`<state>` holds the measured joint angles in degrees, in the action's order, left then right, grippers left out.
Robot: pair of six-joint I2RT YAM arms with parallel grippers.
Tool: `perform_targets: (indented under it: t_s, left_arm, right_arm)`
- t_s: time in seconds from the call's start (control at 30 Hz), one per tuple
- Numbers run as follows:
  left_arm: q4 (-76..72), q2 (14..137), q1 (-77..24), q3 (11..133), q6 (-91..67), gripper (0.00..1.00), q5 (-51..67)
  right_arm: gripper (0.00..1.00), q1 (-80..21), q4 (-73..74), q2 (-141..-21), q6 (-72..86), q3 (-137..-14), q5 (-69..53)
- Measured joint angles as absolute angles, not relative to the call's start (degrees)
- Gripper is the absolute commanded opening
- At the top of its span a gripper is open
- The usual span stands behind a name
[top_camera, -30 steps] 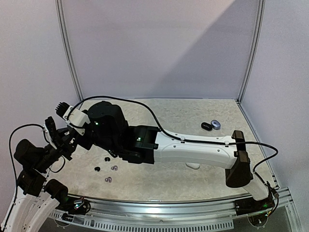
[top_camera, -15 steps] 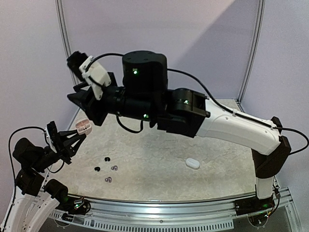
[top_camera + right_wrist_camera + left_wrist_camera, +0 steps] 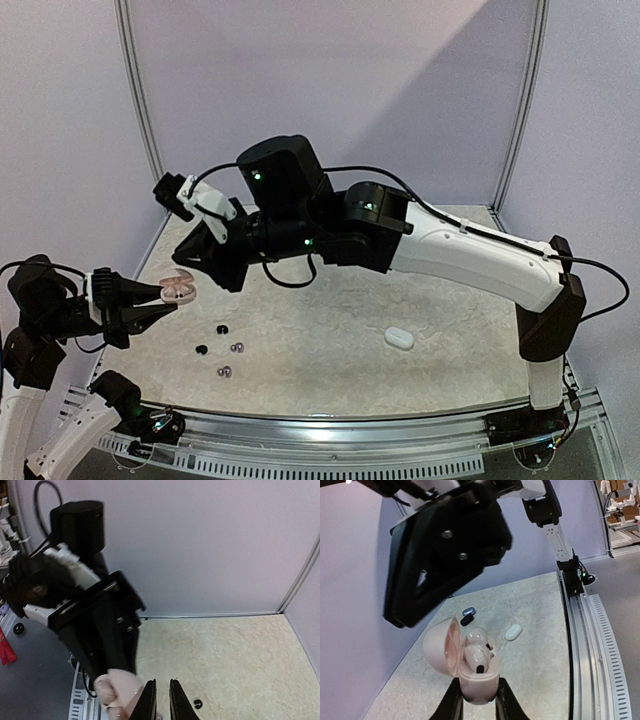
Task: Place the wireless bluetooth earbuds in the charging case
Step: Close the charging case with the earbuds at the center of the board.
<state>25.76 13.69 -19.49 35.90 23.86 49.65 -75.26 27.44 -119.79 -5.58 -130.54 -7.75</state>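
**Top external, left wrist and right wrist views: pink case pinched in my left jaws, my right jaws close beside it**

Top external. My left gripper holds the pink charging case clear of the table, above its left edge. The lid is swung open. My right arm reaches across from the right, and my right gripper points down-left, just above and behind the case. Its jaw state is not legible here. On the table below lie two black earbuds and two grey earbuds, loose and near one another. A white closed case rests well apart to the right.

Left wrist. My left gripper clamps the base of the pink charging case from both sides. The lid stands to the left, and two pink earbuds sit in the wells. My right gripper hangs overhead, apart from the case. Far below lie the white closed case, a black case and a blue case.

Right wrist. My right gripper shows both fingers almost together, with only a thin slit between them and nothing seen in it. Their bases run off the bottom edge. The pink charging case sits just left of them, below my left gripper. One black earbud lies on the table.
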Motion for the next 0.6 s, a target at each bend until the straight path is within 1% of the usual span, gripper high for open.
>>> perform_targets:
  t_s: [0.27,0.37,0.43,0.47,0.5,0.57,0.6]
  left_arm:
    - [26.85,15.68,-19.49,36.05,23.66,0.00,48.60]
    - [27.00,15.81,-19.49,36.29,23.77,0.00,47.79]
    - [27.11,15.81,-19.49,36.40,23.92,0.00,47.27]
    - [27.20,15.81,-19.49,36.42,24.03,0.00,47.09]
    - [27.33,15.81,-19.49,36.45,24.23,0.00,47.09]
    - [28.01,15.81,-19.49,36.60,25.34,0.00,47.31]
    - [28.51,15.81,-19.49,36.64,26.17,0.00,47.55]
  right_arm:
    - [0.10,-77.30,31.29,-118.26,-8.95,-127.81,-14.66]
    - [0.12,-77.62,33.52,-117.80,-9.34,-127.66,-16.88]
    - [0.25,-77.71,34.54,-117.56,-9.39,-127.66,-18.02]
    - [0.35,-77.78,35.20,-117.40,-9.54,-127.66,-18.28]
    - [0.47,-77.87,35.73,-117.25,-9.67,-127.66,-18.35]
    - [0.63,-77.95,36.34,-116.88,-9.26,-127.46,-18.09]
    - [0.74,-77.97,36.34,-116.57,-9.45,-127.13,-17.98]
